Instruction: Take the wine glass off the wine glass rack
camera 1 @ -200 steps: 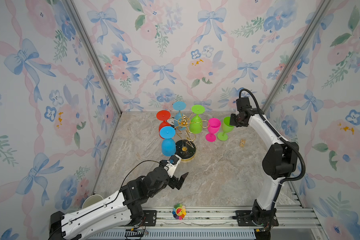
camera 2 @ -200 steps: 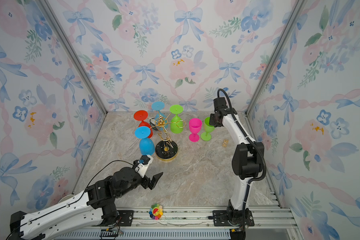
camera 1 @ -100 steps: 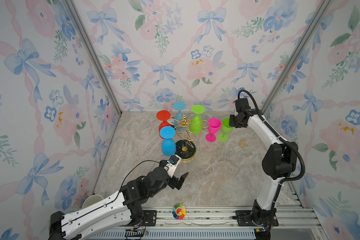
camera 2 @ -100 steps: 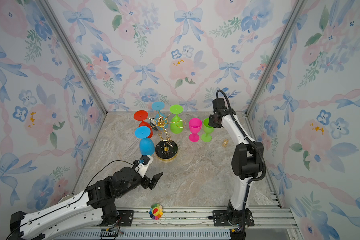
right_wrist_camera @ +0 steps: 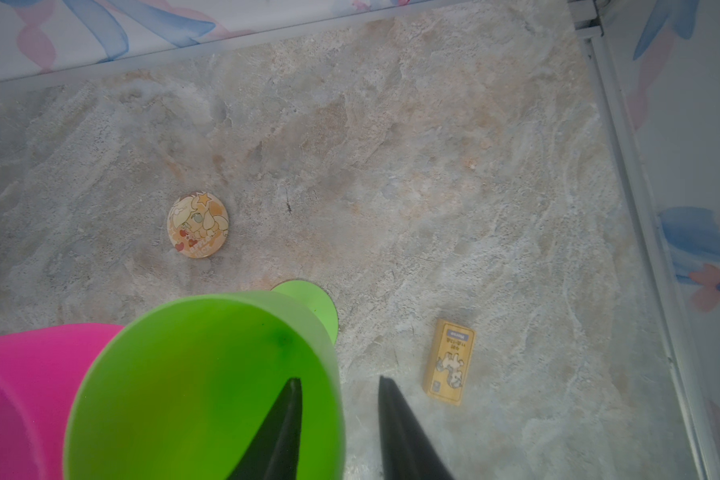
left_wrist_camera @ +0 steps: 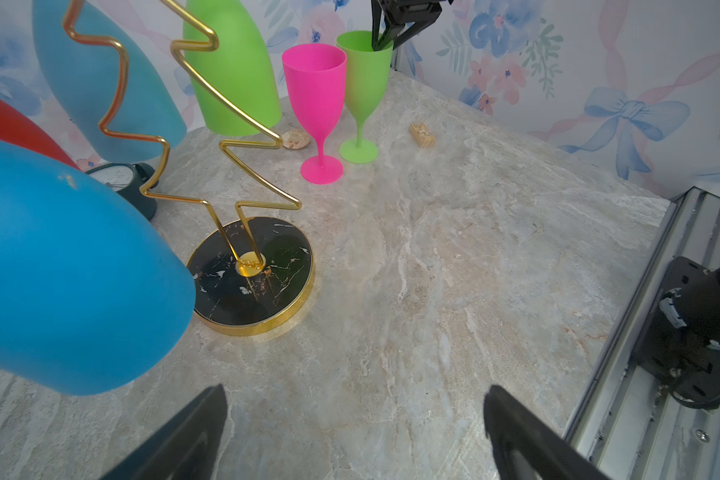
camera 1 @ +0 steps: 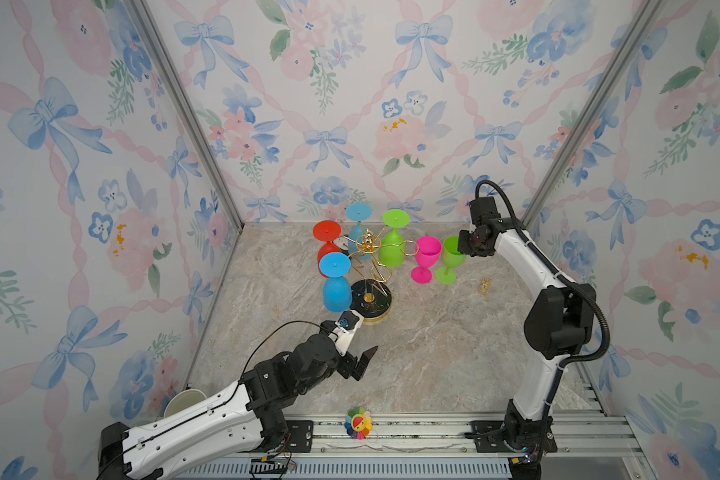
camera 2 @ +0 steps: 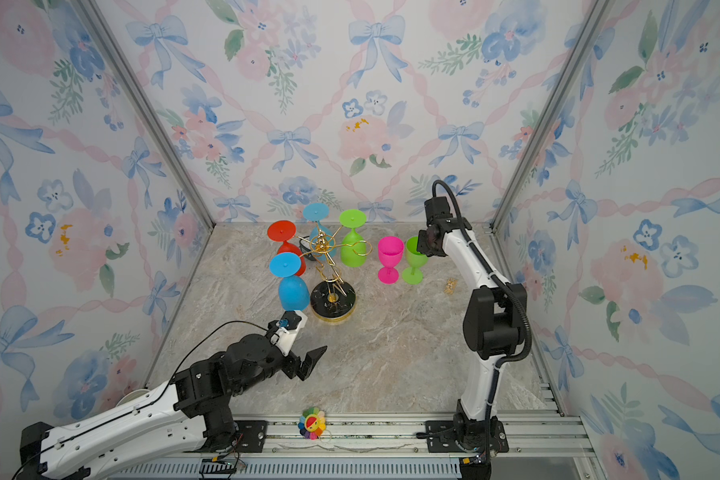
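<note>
Two arms over tabletop (camera 1: 433,353). Right arm (camera 1: 533,266) rises from near right, reaches to far right, wrist bent down. Right claw (right_wrist_camera: 339,379) parted: one finger inside bowl of green wine glass (camera 1: 452,257), other outside, rim between. Glass upright on tabletop, just right of pink glass (camera 1: 427,255), clear of wine glass rack (camera 1: 375,305). Left arm (camera 1: 208,419) low, stretched from near left. Left claw (left_wrist_camera: 356,415) spread wide, empty, near rack's black base. Hanging inverted on rack: red glass (camera 1: 327,230), near blue glass (camera 1: 336,293), far blue glass (camera 1: 358,212), hung green glass (camera 1: 393,253).

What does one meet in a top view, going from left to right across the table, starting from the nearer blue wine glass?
nearer blue wine glass → wine glass rack, at its black base → pink wine glass → upright green wine glass → small yellow box
</note>
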Controlling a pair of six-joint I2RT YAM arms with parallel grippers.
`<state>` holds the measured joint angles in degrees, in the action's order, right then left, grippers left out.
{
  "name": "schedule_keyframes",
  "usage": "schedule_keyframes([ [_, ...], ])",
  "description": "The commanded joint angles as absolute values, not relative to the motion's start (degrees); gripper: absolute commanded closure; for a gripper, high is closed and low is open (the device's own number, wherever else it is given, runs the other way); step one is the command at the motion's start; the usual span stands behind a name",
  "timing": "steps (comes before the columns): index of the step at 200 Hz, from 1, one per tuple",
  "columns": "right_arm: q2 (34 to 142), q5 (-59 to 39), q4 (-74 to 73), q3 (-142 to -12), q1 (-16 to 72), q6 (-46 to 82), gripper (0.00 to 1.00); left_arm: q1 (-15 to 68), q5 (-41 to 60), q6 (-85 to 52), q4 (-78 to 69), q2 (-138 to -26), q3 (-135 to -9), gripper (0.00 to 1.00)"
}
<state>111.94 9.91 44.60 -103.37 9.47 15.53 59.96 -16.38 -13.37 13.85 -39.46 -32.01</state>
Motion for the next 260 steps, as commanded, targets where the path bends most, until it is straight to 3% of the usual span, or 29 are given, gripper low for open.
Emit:
schedule_keyframes([
  [1,107.4,10.9,47.1,-105.3,9.9,15.3,0.63,59.6,-15.2,-14.1,14.1,-40.0,-31.4,0.02],
  [58,100.0,11.1,48.0,-103.8,11.0,13.0,0.43,58.7,-15.0,-17.6,14.1,-39.1,-32.0,0.02],
  [99,91.0,8.7,46.7,-96.6,12.7,12.7,0.32,56.3,-9.5,-24.6,15.1,-35.4,-32.5,0.03],
  [159,81.1,3.4,38.9,-84.8,14.8,13.0,0.28,51.2,-9.5,-33.6,24.6,-31.6,-37.8,0.04],
  [207,79.4,2.4,35.5,-80.6,16.7,12.9,0.27,46.3,-2.5,-38.6,27.8,-36.7,-44.3,0.17],
  [260,77.7,2.4,34.2,-77.9,18.6,11.2,0.26,41.1,4.4,-42.4,30.8,-36.8,-50.4,0.18],
])
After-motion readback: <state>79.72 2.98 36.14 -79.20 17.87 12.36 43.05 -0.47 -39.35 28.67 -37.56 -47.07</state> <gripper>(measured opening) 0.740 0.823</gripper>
